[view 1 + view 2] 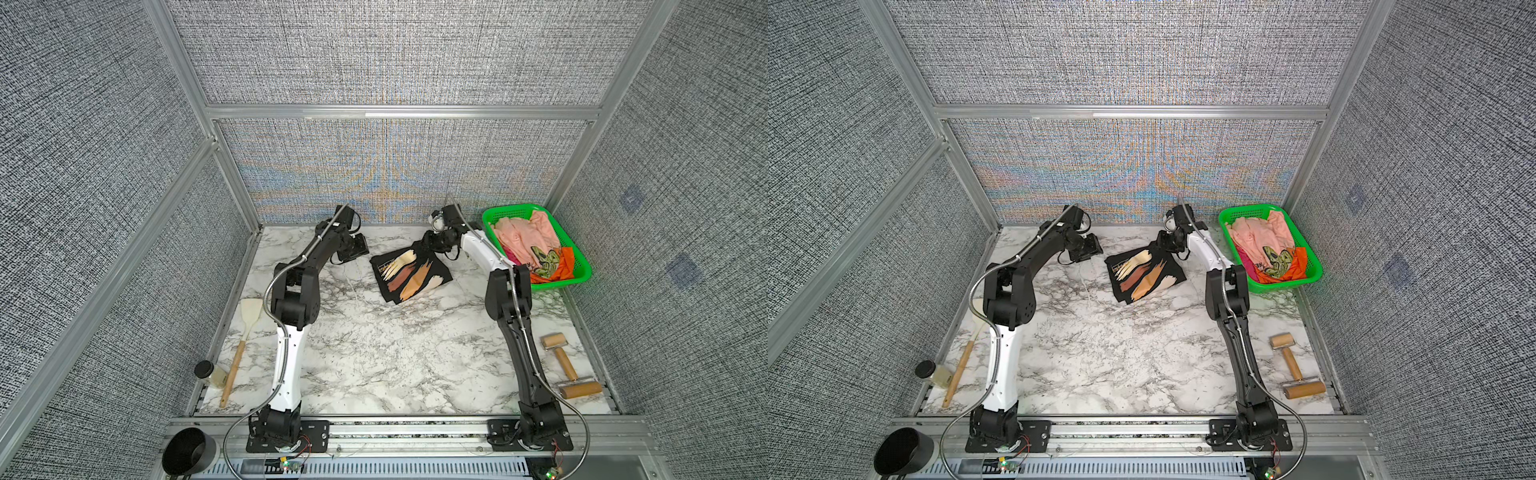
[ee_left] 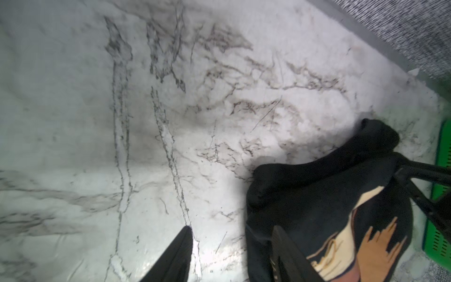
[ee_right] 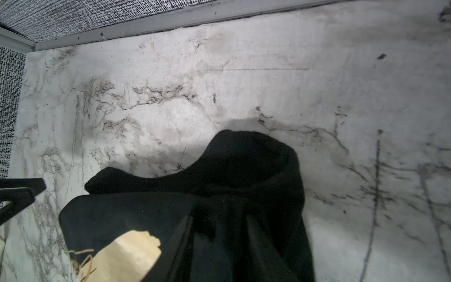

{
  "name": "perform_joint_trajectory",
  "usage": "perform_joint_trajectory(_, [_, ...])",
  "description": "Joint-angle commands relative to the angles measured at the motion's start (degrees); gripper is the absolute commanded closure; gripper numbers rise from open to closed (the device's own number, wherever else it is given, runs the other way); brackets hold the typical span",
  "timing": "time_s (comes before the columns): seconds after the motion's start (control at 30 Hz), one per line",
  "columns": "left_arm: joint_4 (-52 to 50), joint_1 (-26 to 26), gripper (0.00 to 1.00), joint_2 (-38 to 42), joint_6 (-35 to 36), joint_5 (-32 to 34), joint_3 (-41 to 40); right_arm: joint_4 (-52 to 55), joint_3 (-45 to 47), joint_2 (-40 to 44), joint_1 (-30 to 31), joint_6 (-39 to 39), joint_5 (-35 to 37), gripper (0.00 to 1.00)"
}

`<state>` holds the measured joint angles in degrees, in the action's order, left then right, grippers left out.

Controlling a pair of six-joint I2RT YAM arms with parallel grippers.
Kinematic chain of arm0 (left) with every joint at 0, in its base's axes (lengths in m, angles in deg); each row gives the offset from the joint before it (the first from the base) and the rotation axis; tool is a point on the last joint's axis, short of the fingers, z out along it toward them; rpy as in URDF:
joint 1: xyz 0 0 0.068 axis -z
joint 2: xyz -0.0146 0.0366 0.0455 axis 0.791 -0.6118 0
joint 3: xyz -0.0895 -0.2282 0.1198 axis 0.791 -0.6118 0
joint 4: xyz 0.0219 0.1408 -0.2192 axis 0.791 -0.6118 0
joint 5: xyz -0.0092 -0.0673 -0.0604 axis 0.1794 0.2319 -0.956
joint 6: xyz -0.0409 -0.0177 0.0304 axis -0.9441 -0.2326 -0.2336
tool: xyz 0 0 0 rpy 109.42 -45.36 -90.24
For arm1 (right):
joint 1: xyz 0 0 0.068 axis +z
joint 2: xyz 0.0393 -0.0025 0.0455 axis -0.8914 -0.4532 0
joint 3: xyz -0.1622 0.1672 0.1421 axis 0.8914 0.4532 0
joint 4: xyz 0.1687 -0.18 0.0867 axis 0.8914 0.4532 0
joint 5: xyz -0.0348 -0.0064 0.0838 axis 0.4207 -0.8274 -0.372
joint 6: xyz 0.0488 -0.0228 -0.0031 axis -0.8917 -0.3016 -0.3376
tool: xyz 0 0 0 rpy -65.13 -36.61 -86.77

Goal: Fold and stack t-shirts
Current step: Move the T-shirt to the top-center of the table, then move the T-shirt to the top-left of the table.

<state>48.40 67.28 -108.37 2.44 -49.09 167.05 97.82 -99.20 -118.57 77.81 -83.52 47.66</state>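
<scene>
The black t-shirt (image 1: 409,272) (image 1: 1144,276) with cream, tan and brown brush strokes lies folded on the marble table at the back centre. My left gripper (image 1: 360,250) (image 2: 231,227) stands open at its left edge; one finger (image 2: 288,254) is over the black cloth and the other is over bare marble. My right gripper (image 1: 428,245) (image 3: 218,219) is open above the shirt's far right corner, black cloth (image 3: 244,171) under both fingers. Peach-pink (image 1: 523,237), orange (image 1: 563,264) and magenta (image 1: 510,254) t-shirts lie crumpled in the green basket (image 1: 511,210).
The green basket (image 1: 1246,212) sits at the back right against the wall. A wooden spatula (image 1: 249,316) and a small jar (image 1: 208,372) lie at the left edge. Two wooden rollers (image 1: 561,361) lie at the right edge. A black bowl (image 1: 187,451) sits off the front left corner.
</scene>
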Motion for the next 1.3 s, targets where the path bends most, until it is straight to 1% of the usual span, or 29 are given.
perform_joint_trajectory(0.0, [5.55, 1.49, 0.39, 6.55, -1.57, 0.60, -3.00, -3.04, 3.39, 4.24, -0.08, -0.58, 0.48, 0.48])
perform_joint_trajectory(0.03, [8.35, 1.88, 0.39, 8.28, -2.21, -1.61, -4.78, -4.17, 4.76, 5.61, -0.21, -0.75, 0.70, 0.46])
perform_joint_trajectory(0.13, [17.38, 3.84, 0.38, 11.45, -6.61, -13.45, -10.88, -5.32, 7.93, 9.17, -0.91, -1.82, 1.52, 0.43])
perform_joint_trajectory(0.2, [22.26, 6.51, 0.38, 10.68, -9.29, -20.94, -13.11, -5.05, 10.51, 11.66, -1.52, -1.69, 3.00, 0.40])
perform_joint_trajectory(0.23, [22.83, 7.76, 0.38, 9.72, -9.88, -22.54, -13.05, -4.84, 11.65, 12.81, -1.74, -1.29, 3.91, 0.39])
perform_joint_trajectory(0.33, [26.25, 10.99, 0.39, 5.63, -13.32, -25.60, -13.36, -4.63, 16.75, 16.81, -2.36, 1.10, 7.41, 0.37])
perform_joint_trajectory(0.43, [38.22, 11.97, 0.41, 2.18, -20.87, -29.73, -15.81, -4.99, 23.46, 21.22, -2.62, 3.50, 10.54, 0.35])
perform_joint_trajectory(0.53, [47.59, 12.57, 0.42, -1.68, -27.35, -32.48, -14.03, -8.22, 32.86, 26.53, -2.72, 4.64, 11.94, 0.35])
perform_joint_trajectory(0.57, [48.80, 12.75, 0.43, -3.13, -28.40, -32.87, -12.63, -9.23, 36.06, 28.16, -2.72, 4.82, 12.18, 0.35])
perform_joint_trajectory(0.63, [46.57, 12.97, 0.44, -5.72, -29.04, -32.49, -10.21, -9.89, 40.54, 30.47, -2.94, 4.93, 12.72, 0.35])
perform_joint_trajectory(0.67, [46.06, 12.94, 0.45, -6.76, -30.36, -32.43, -10.44, -9.91, 42.50, 31.40, -3.12, 4.88, 12.76, 0.35])
perform_joint_trajectory(0.73, [49.06, 12.87, 0.48, -7.94, -33.06, -33.49, -12.63, -10.14, 45.54, 33.04, -3.49, 4.84, 12.80, 0.35])
perform_joint_trajectory(0.77, [47.64, 12.78, 0.49, -8.31, -33.08, -32.81, -13.40, -10.39, 46.88, 33.80, -3.64, 4.93, 12.91, 0.35])
perform_joint_trajectory(0.83, [41.40, 12.41, 0.49, -8.87, -30.84, -30.12, -13.15, -10.48, 48.75, 34.94, -4.08, 5.17, 13.27, 0.35])
perform_joint_trajectory(0.9, [31.95, 11.37, 0.57, -10.08, -26.93, -26.80, -11.07, -10.22, 49.80, 35.46, -4.63, 5.46, 13.60, 0.35])
perform_joint_trajectory(0.93, [28.88, 10.76, 0.60, -10.46, -25.32, -25.79, -10.40, -9.83, 50.01, 35.45, -4.89, 5.61, 13.63, 0.35])
perform_joint_trajectory(0.97, [26.76, 9.82, 0.62, -10.38, -23.79, -24.79, -10.72, -9.37, 50.00, 35.45, -5.13, 5.85, 13.55, 0.35])
perform_joint_trajectory(1.07, [23.28, 6.26, 0.63, -8.26, -18.75, -21.40, -14.30, -8.36, 50.05, 35.51, -5.45, 6.83, 13.32, 0.35])
perform_joint_trajectory(1.13, [20.29, 3.53, 0.63, -6.99, -13.67, -20.23, -15.61, -7.65, 50.06, 35.62, -5.55, 7.36, 13.45, 0.35])
perform_joint_trajectory(1.23, [10.86, -0.99, 0.63, -7.54, -2.01, -21.15, -13.37, -6.71, 50.18, 35.81, -5.62, 7.74, 13.43, 0.35])
perform_joint_trajectory(1.27, [6.99, -2.59, 0.63, -8.03, 2.89, -21.64, -12.19, -6.42, 50.18, 35.89, -5.62, 7.95, 13.53, 0.35])
